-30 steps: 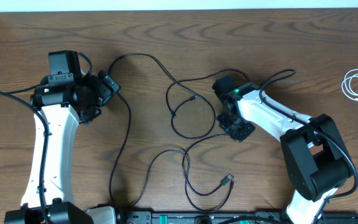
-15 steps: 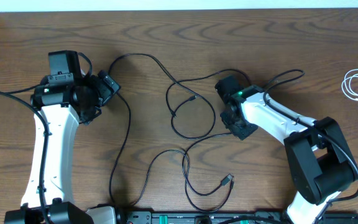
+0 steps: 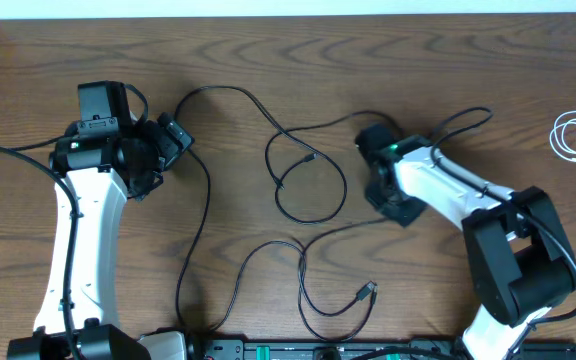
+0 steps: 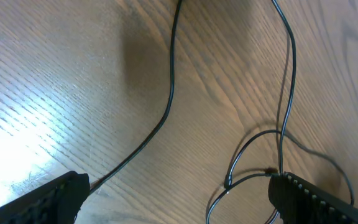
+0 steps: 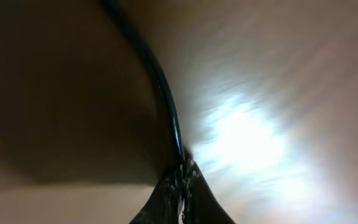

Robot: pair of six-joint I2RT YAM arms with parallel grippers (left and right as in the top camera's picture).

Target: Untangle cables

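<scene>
Overhead cam has your black cables sprawled across the middle of the desk, and the big oval loop in the centre is the easiest thing to steer by. Your right claw is just right of that loop, low over the wood. On the right wrist cam its fingertips are pressed together with a black strand pinched right at the tips. That view is pretty blurry, so you can't tell which cable it is from there. Overhead, a strand runs from the claw down and left, below the loop.

Your left claw is well to the left of the loop. On the left wrist cam it's spread wide and holding nothing, with a cable running along the desk close by one finger. A small plug end lies below the loop. The white cord is coiled up far right of the loop, well apart from the black stuff.
</scene>
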